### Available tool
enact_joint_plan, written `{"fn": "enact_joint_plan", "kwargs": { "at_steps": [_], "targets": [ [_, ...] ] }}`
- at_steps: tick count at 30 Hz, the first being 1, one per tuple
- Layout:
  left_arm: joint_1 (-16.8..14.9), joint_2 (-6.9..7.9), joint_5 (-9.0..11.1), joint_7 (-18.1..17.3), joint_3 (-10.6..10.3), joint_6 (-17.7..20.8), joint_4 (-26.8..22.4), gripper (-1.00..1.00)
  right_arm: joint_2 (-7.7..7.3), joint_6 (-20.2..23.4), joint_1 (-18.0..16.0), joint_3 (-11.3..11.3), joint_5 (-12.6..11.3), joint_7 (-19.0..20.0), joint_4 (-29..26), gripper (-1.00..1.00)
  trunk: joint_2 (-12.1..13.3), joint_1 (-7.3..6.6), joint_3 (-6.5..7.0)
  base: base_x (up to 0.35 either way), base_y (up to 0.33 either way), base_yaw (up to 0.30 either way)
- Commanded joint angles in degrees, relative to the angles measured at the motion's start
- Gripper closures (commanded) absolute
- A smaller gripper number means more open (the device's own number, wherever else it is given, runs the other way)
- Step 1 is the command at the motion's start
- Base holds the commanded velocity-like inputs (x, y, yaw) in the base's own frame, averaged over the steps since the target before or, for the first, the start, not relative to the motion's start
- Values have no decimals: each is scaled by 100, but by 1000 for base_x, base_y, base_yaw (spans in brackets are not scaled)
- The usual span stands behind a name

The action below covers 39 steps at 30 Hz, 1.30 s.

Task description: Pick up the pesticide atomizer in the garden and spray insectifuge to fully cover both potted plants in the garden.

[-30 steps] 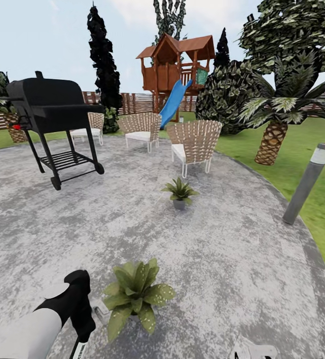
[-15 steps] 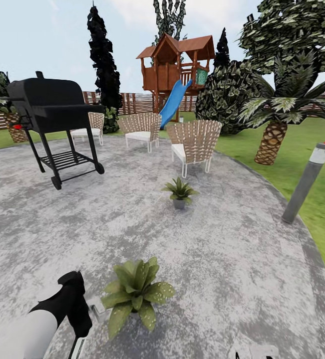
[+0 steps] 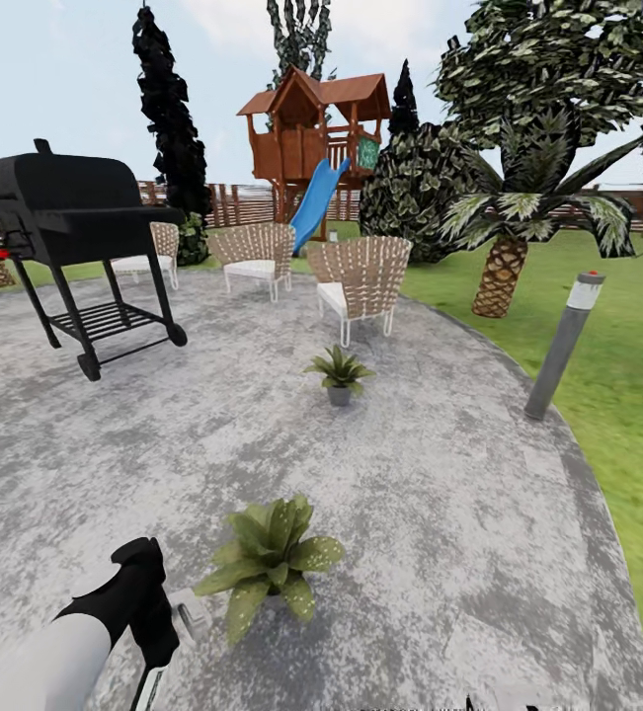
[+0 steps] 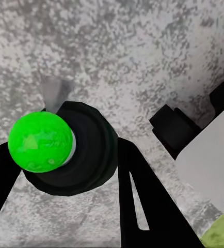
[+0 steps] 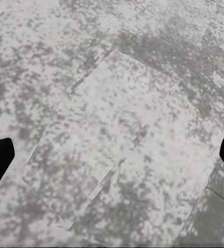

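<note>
In the left wrist view my left gripper [image 4: 65,155] is shut on the pesticide atomizer [image 4: 78,165], a dark round bottle seen end-on with a bright green ball top. In the head view the left arm [image 3: 128,602] comes in low at the left. A pale part of the atomizer [image 3: 191,614] pokes out just left of the near potted plant [image 3: 270,565]. The second potted plant [image 3: 339,373] stands farther off on the paving, in front of a wicker chair. My right gripper [image 5: 112,155] hangs open over bare paving. White specks are discernible on the near plant's leaves.
A black grill [image 3: 69,237] on wheels stands at the back left. Wicker chairs [image 3: 361,281] line the far side of the paved circle [image 3: 440,513]. On the lawn to the right are a grey lamp post [image 3: 563,346] and a palm [image 3: 504,267].
The whole head view has shifted left, so the camera has turned right. My left arm stayed in about the same place in the view and still holds the atomizer beside the near plant.
</note>
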Motion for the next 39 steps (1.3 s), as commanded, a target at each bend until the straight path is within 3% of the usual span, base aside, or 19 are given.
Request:
{"fn": "enact_joint_plan", "kwargs": {
  "at_steps": [1, 13, 23, 31, 35, 39],
  "targets": [
    [0, -4, -30, -38, 26, 57, -10, 100, -1, -14, -5, 48, -25, -26, 7, -100, -2, -1, -5, -5, 301, -287],
    [0, -35, -30, -38, 10, 57, -21, 100, -1, -12, -5, 47, -26, -26, 7, -100, -2, -1, -5, 68, 319, -287],
    [-79, -2, -92, -94, -10, 87, -28, 100, -1, -15, -5, 46, -26, -26, 7, -100, -2, -1, -5, 2, 24, -287],
    [-176, -8, -92, -99, -18, 91, -30, 100, -9, -20, -5, 48, -24, -26, 6, -100, -2, -1, -5, -142, 35, -49],
    [-391, -14, -92, -112, -13, 113, -30, 100, -10, -20, -5, 48, -17, -26, 7, -100, -2, -1, -5, -291, 170, -1],
    [-504, -50, -92, -141, -25, 487, -30, 100, -4, -15, -5, 48, -24, -26, 7, -100, -2, -1, -5, -47, 291, 0]
  ]
}}
